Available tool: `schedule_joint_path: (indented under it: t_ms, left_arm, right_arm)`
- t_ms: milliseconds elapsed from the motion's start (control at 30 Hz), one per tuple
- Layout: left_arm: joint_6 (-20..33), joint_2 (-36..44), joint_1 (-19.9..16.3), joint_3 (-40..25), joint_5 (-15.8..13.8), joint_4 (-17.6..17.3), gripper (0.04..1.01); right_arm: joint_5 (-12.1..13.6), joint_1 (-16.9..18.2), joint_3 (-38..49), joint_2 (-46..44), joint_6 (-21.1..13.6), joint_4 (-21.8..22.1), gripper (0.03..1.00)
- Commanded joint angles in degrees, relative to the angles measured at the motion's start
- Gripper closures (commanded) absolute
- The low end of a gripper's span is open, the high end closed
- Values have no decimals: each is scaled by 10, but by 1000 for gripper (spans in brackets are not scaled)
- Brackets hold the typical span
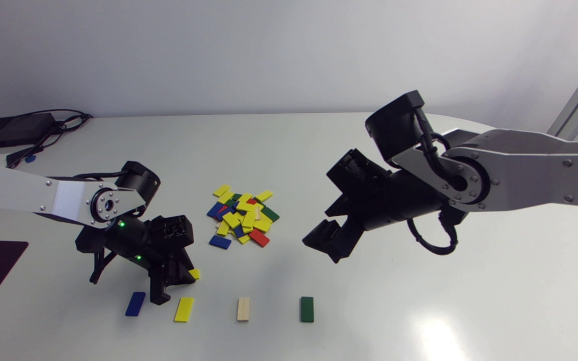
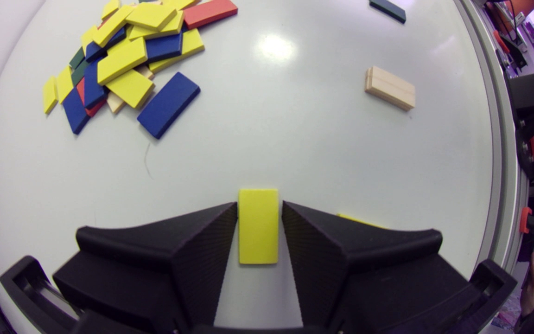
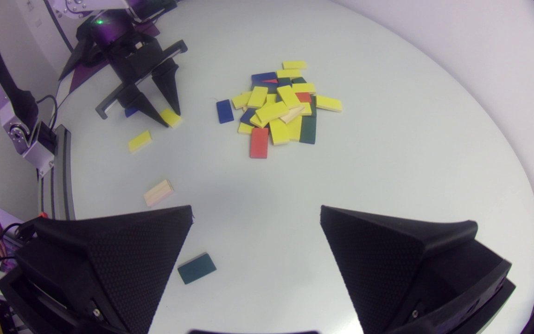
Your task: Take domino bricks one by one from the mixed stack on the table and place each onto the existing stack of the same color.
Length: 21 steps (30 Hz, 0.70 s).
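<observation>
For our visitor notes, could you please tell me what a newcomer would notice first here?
A mostly yellow pile of bricks sits mid-table. The left arm grips one yellow brick in its jaws, near the front row of blue, yellow, wooden and green stacks.

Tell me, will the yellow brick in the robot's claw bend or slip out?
It probably won't bend: the yellow brick looks like a flat, hard slab with straight edges. It might slip, since its faces look smooth and the left gripper pinches only its narrow sides. It shouldn't roll; the bricks in the pile lie flat.
</observation>
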State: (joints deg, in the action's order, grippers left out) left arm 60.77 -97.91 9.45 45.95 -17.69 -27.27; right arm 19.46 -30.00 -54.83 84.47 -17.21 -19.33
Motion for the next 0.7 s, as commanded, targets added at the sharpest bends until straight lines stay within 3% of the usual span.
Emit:
schedule_joint_path:
  t_ms: [0, 133, 333, 533, 667]
  left_arm:
    - [-8, -18, 3, -40, 18, -9, 767]
    - [-9, -11, 3, -51, 19, -1, 1003]
    - [-44, 33, 11, -49, 27, -7, 1007]
    - [-143, 105, 45, -32, 52, -45, 1007]
    - [-210, 135, 54, -23, 65, -45, 1007]
  right_arm:
    - [-1, -1, 16, 4, -8, 3, 67]
    - [-1, -1, 19, 2, -8, 3, 67]
    - [-1, -2, 24, -9, -7, 2, 67]
    - [-1, -4, 28, -17, -6, 2, 67]
    - [0, -4, 31, -20, -7, 3, 67]
